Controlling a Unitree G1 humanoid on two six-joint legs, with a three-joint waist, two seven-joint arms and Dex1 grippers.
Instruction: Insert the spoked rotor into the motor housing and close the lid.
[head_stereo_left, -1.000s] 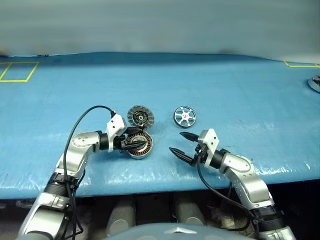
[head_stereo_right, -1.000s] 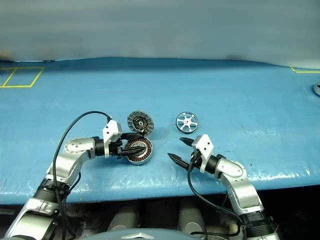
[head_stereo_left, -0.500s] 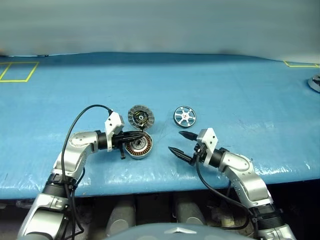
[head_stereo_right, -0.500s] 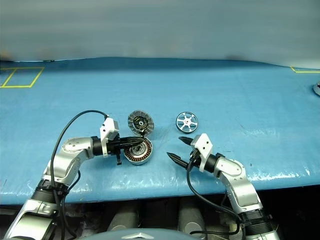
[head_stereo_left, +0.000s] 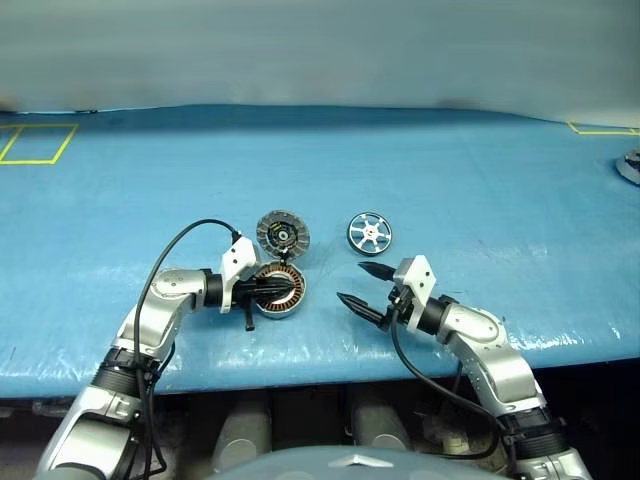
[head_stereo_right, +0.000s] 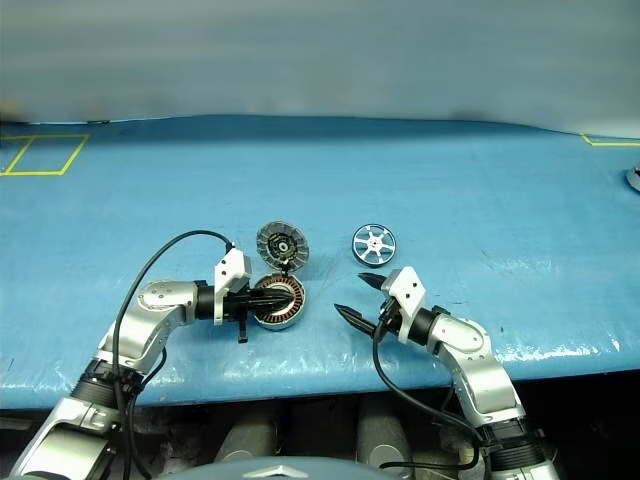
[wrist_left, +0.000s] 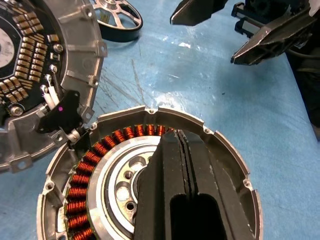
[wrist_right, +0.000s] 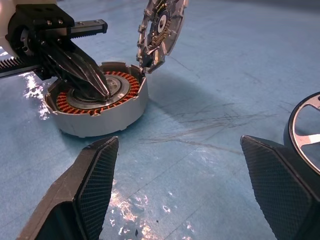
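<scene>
Left fingers (wrist_left: 182, 165) are pressed together with nothing between them, tips down on the silver centre of the motor housing (head_stereo_left: 276, 290). The lid (head_stereo_left: 282, 232) stands open just past those tips, hinged at the housing's edge. Right fingers (wrist_right: 280, 185) are spread wide and empty, the spoked rotor (head_stereo_left: 369, 232) on the blue counter (head_stereo_left: 480, 190) just beyond them.

We see a matt grey cast-metal motor housing (wrist_left: 227, 150) with glossy copper windings (wrist_left: 85, 172), and a scuffed, slightly shiny blue table cover (wrist_right: 210, 115).
</scene>
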